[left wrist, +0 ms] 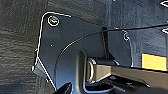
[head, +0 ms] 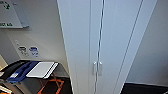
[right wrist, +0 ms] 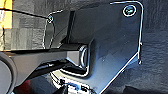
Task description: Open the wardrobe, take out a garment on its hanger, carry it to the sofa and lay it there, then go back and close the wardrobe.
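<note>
You are facing the tall, narrow white wardrobe (head: 105, 37) head-on, and its two plain full-height doors are shut — only a thin dark seam runs between them from top to bottom. The pair of small pale vertical handles (head: 97, 68) sits on either side of that seam, low in the head view and just beside each other. The wardrobe stands against a pale wall (head: 45, 37).

To the left of the wardrobe you have a black bin and a blue bin, with a white-topped folding stand beside them, touching or nearly so. Orange bars (head: 51, 83) cross below the white top. Higher up on the wall hang a white sign with green markings (head: 8, 12) and two small stickers (head: 28, 50).

From both wrist cameras you see dark grey carpet (left wrist: 17, 50) beneath the robot's own dark plate. A yellow patch (left wrist: 153, 62) shows at the edge of the left wrist view. The right claw is apart; whether the left claw is apart or together, you cannot tell here.
</note>
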